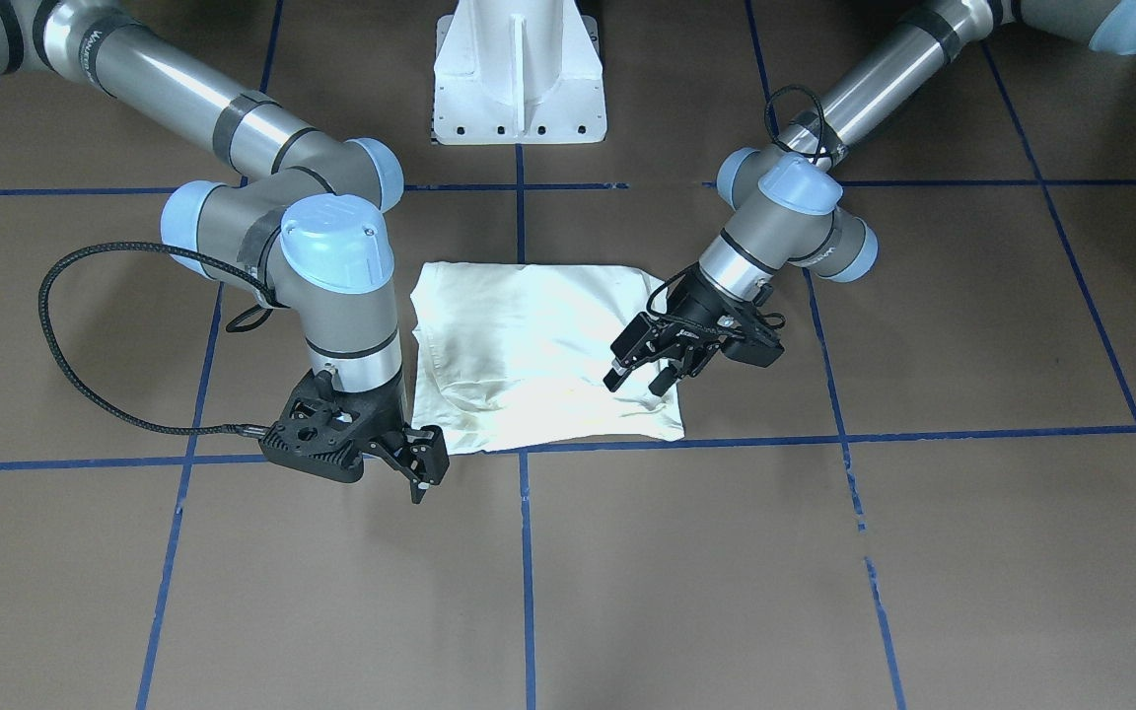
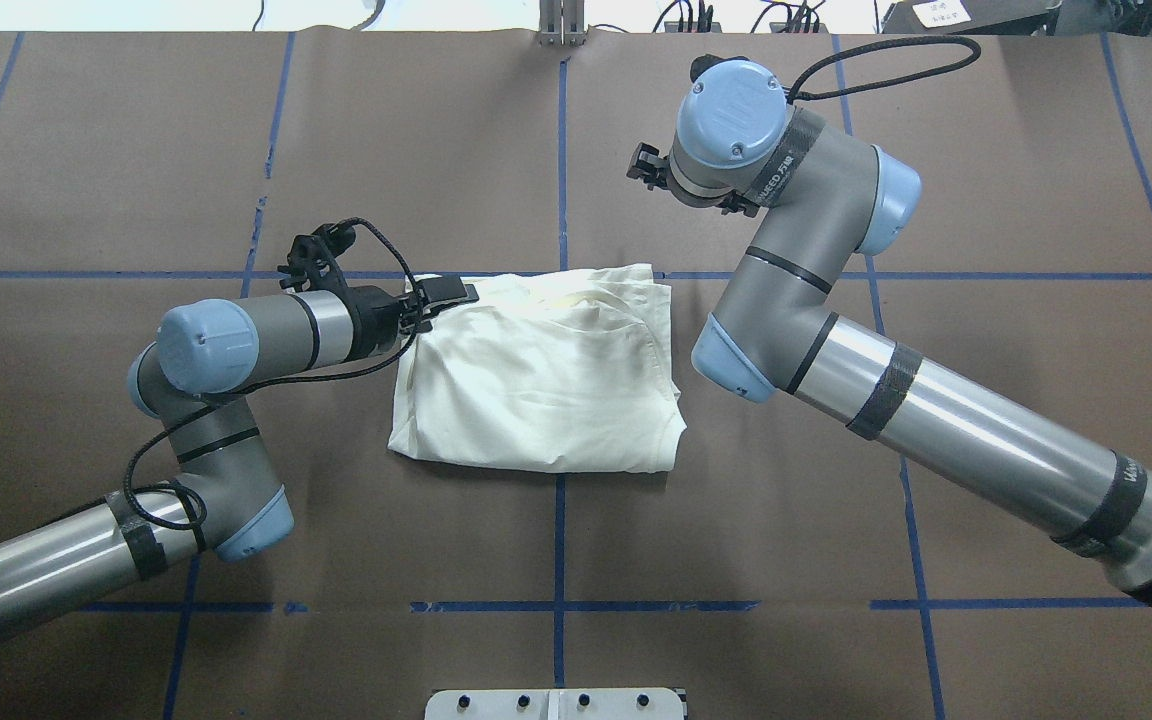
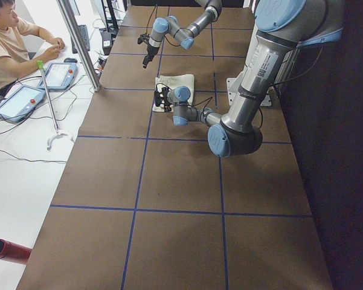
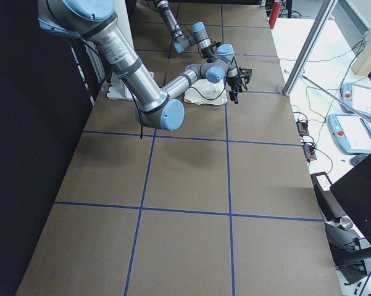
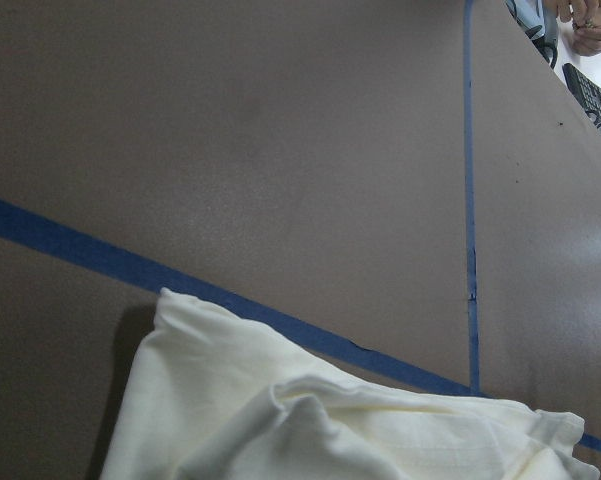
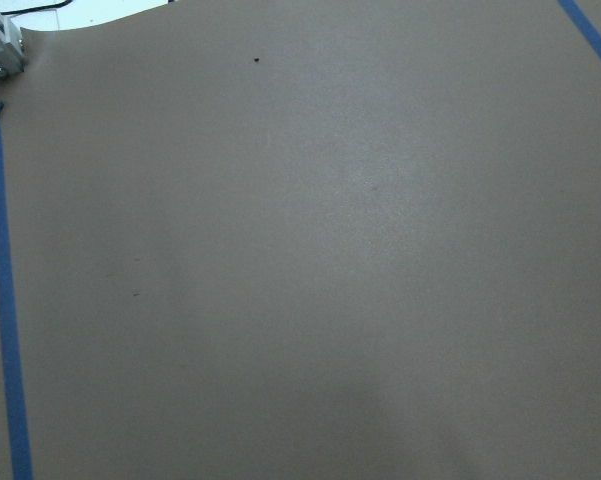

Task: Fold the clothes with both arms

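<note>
T-shirt [image 1: 529, 345] lies folded on the bench [image 1: 824, 572], before the pedestal [image 1: 519, 79]. Your left hand [image 1: 639, 381] hangs released over the corner farthest from the pedestal. The right hand [image 1: 420, 473] is open. Judged soft, limp, light: pinch corners through all layers.

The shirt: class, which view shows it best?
Overhead exterior: the shirt shows large and nearly whole. Front-facing has the left gripper over it; side views show it tiny; left wrist, one edge; right wrist, none.
</note>
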Tool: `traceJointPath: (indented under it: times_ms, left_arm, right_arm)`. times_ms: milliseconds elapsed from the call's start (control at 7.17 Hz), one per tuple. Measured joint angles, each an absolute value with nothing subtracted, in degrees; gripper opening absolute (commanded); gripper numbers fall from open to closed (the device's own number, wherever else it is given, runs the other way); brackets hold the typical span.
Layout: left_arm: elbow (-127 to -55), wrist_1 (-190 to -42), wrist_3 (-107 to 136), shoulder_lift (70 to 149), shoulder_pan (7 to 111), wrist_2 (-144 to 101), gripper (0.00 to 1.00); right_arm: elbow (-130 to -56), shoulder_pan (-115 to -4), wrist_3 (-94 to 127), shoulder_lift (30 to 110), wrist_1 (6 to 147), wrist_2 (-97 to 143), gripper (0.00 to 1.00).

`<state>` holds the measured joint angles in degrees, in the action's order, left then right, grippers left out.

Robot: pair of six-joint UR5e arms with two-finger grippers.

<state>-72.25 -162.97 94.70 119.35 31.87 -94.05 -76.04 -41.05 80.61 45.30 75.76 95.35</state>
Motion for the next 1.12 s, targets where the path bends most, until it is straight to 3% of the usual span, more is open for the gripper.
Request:
traceJointPath:
  times_ms: [1116]
  left_arm:
    - [-74.9, -157.5, 94.7, 122.7, 34.2, -94.4, 0.93]
  right_arm:
    - [-76.0, -41.0, 80.4, 45.3, 75.8, 95.4, 1.00]
